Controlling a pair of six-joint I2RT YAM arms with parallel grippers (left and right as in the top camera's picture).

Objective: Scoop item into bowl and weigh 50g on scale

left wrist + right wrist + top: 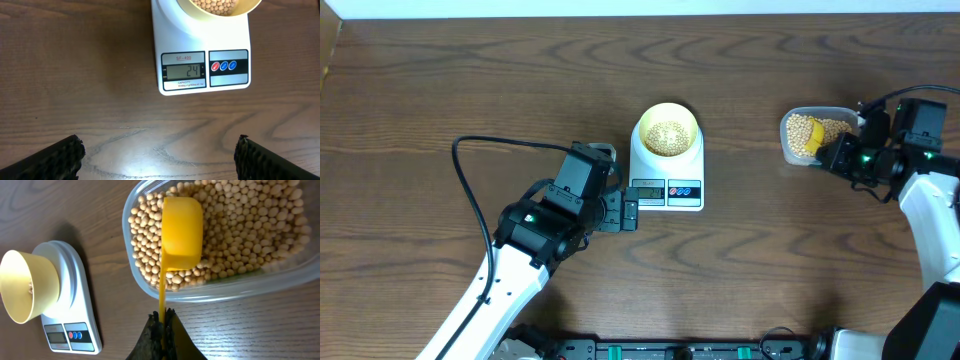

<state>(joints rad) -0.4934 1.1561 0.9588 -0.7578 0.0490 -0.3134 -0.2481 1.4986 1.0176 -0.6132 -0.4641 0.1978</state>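
The pale yellow bowl (667,130) sits on the white scale (666,180) and holds tan beans (667,136). In the left wrist view the scale (204,65) display reads 24, with the bowl (220,9) at the top edge. My left gripper (628,212) (159,156) is open and empty above the table just in front of the scale. My right gripper (832,152) (162,325) is shut on the handle of a yellow scoop (181,232), whose cup lies turned over on the beans (240,225) in the clear tub (810,135). The right wrist view also shows the bowl (25,287) and scale (75,325).
The clear plastic tub (225,287) stands at the right of the wooden table. A black cable (470,190) loops left of the left arm. A dark rail (670,350) runs along the front edge.
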